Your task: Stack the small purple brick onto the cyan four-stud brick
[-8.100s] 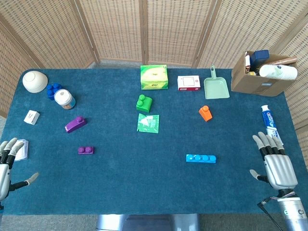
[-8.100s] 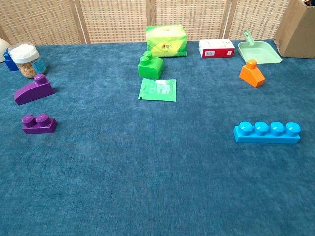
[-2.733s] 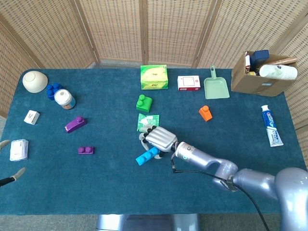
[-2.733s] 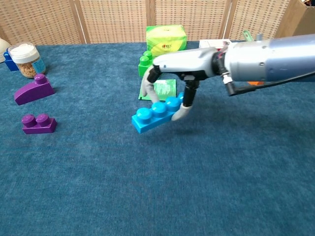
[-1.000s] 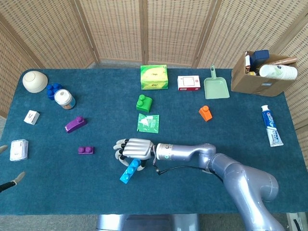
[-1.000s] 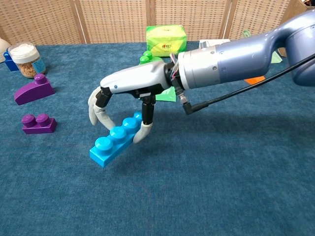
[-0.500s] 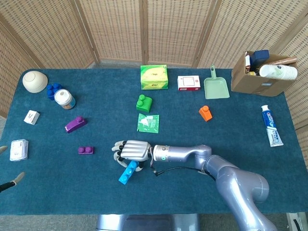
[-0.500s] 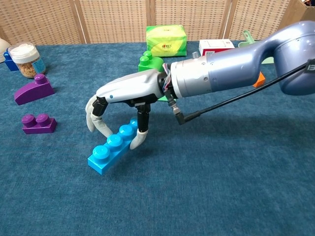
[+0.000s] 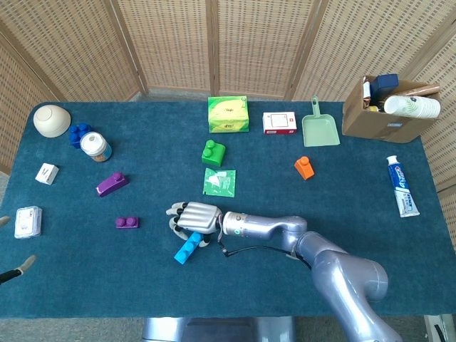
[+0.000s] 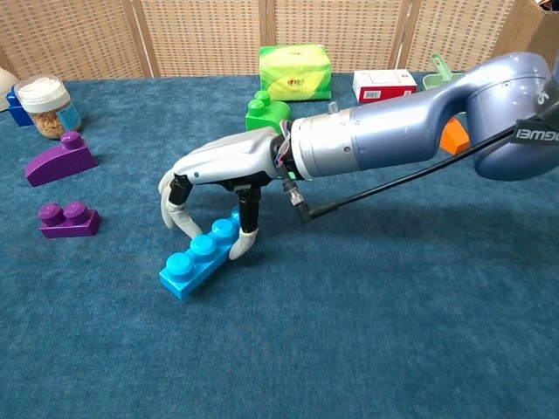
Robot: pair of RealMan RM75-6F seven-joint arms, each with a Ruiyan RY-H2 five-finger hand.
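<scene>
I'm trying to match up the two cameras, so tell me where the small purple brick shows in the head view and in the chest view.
Head view: small purple brick lies left of centre, left of the right hand.
Chest view: it sits near the left edge, left of the same hand.
Shared landmark: the cyan four-stud brick under that hand.
</scene>
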